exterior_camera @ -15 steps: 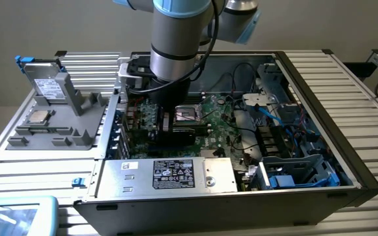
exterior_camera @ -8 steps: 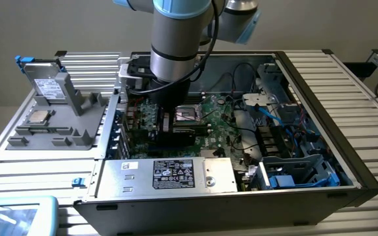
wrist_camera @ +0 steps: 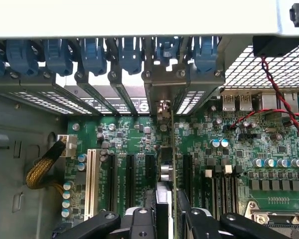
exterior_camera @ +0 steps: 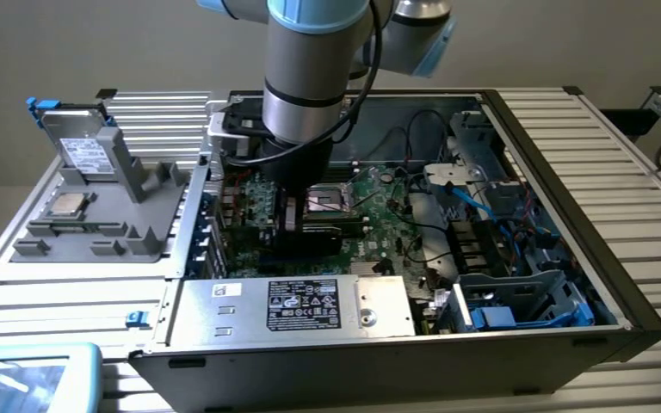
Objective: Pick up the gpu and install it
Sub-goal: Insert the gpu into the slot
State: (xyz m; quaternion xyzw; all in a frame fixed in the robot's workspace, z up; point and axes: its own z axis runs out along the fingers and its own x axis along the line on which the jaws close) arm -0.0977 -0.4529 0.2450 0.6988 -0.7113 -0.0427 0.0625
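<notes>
The computer case [exterior_camera: 560,224] lies open with the green motherboard [exterior_camera: 391,215] inside. My arm reaches down into it, and the gripper [exterior_camera: 296,225] hangs just above the expansion slots. In the wrist view the gripper [wrist_camera: 167,216] is shut on the gpu [wrist_camera: 165,169], seen edge-on as a thin green card with a dark cooler on one side. One black finger [wrist_camera: 139,221] sits on each side of the card. The card stands upright over a black slot of the motherboard [wrist_camera: 269,149], and its silver end bracket [wrist_camera: 162,107] lies at the case's rear slot openings. Whether it is seated in the slot cannot be told.
A row of blue slot latches [wrist_camera: 94,55] lines the rear wall. A white slot [wrist_camera: 93,174] and a yellow braided cable [wrist_camera: 42,169] lie to one side, a red-black twisted wire [wrist_camera: 279,94] to the other. A silver labelled box [exterior_camera: 296,305], a blue drive cage [exterior_camera: 526,301] and a grey fixture [exterior_camera: 113,198] flank the board.
</notes>
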